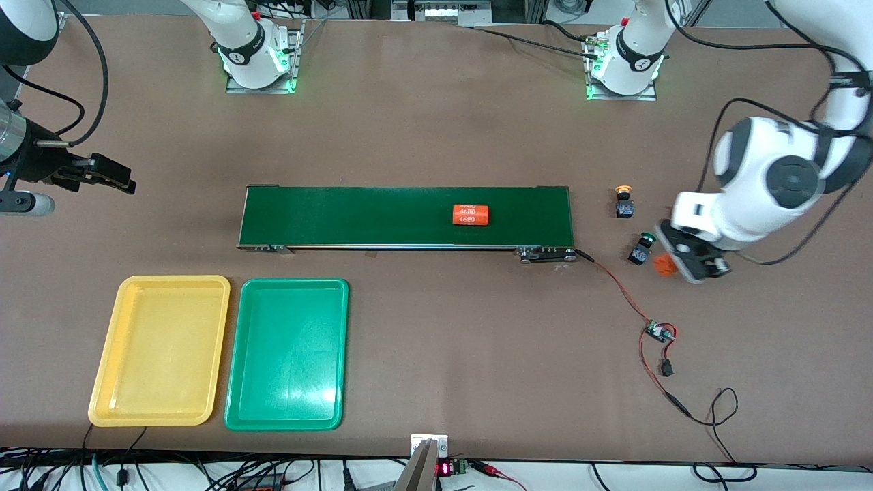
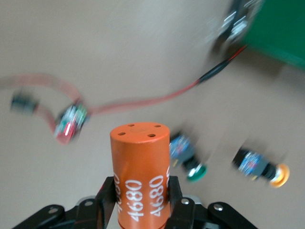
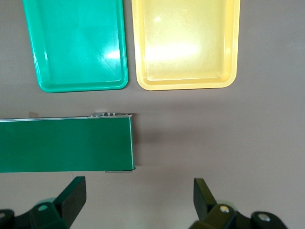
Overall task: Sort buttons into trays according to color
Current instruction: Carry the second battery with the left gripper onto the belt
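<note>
I'm holding an orange cylinder (image 2: 140,174) in the left gripper (image 1: 684,262), fingers clamped on it, beside the green-capped button (image 1: 641,247). Yellow-capped button (image 1: 623,202) probably untouched. Right gripper (image 3: 138,205) is waiting, fingers spread. Trays (image 1: 102,382) are sitting empty; I'm keeping clear of the buttons.

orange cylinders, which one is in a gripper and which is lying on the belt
The orange cylinder clamped between the left gripper fingers is the held one, over the table beside the green-capped button. The other orange cylinder lies on its side on the conveyor belt.

"4680" on both orange cylinders (image 1: 471,215) (image 2: 140,176)
</note>
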Available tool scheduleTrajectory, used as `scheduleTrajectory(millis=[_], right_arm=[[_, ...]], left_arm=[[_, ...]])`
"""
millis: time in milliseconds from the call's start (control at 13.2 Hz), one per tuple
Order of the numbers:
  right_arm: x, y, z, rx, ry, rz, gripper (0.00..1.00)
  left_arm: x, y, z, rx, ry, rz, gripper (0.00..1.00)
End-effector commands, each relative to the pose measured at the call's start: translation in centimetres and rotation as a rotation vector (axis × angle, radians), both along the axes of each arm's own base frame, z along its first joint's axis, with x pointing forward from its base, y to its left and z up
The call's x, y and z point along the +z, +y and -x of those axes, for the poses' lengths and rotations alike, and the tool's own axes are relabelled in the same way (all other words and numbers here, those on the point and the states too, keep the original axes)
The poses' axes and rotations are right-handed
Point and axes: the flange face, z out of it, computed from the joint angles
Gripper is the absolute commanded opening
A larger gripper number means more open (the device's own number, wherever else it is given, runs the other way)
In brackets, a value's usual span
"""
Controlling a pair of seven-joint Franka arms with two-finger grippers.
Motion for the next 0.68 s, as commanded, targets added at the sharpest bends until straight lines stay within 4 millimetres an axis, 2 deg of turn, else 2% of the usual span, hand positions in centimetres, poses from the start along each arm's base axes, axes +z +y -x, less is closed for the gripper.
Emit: scheduleTrajectory(millis=[0, 151, 378, 604], right_arm=[[0.1, -0.1, 0.2, 0.006, -0.005, -0.008, 1.00], [0.1, -0.1, 0.2, 0.006, -0.002, -0.008, 1.00], [0.1, -0.1, 0.2, 0.006, -0.004, -0.008, 1.00], [0.0, 0.0, 0.2, 0.008, -0.001, -0.008, 1.00]], left_arm=[[0.1, -8.3, 2.4, -0.237, 0.023, 0.021, 0.00], [-0.7, -14.7, 4.6, -0.353, 0.038, 0.022, 0.00], [-3.5, -20.0, 7.3, -0.451, 0.089, 0.032, 0.00], [-5.9, -19.9, 8.8, -0.359, 0.134, 0.023, 0.01]])
